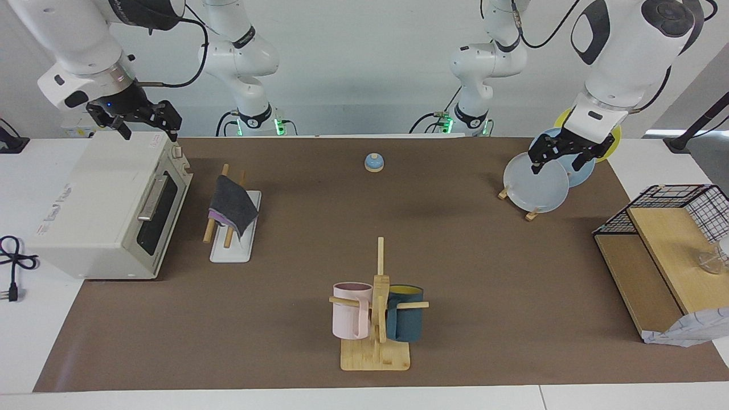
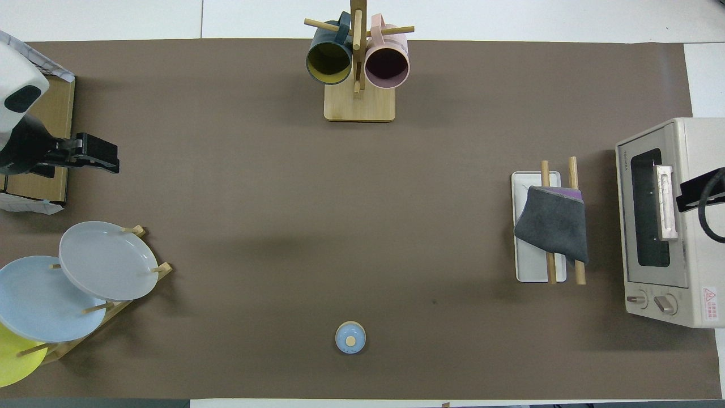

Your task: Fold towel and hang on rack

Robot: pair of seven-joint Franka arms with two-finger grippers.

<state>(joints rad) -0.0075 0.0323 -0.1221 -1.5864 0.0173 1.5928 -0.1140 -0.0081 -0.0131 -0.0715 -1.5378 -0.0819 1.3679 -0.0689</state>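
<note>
Towel draped over the rack — the task looks done, both arms drawn up and apart.

The small terry towel (image 1: 232, 208), folded with its dark grey face out and a purple edge showing, hangs across the two light wooden dowels of the rack (image 1: 242, 243) on its flat white base, beside the white toaster oven (image 1: 102, 205) at the right arm's end. Nothing seems left but to wait. The right gripper (image 1: 145, 122) hovers over the oven, fingers spread and empty; the left gripper (image 1: 561, 155) hangs by the wooden shelf, fingers parted, holding nothing. The bamboo mug tree (image 1: 377, 319) holds a pink mug and a dark teal one — both look empty.
</note>
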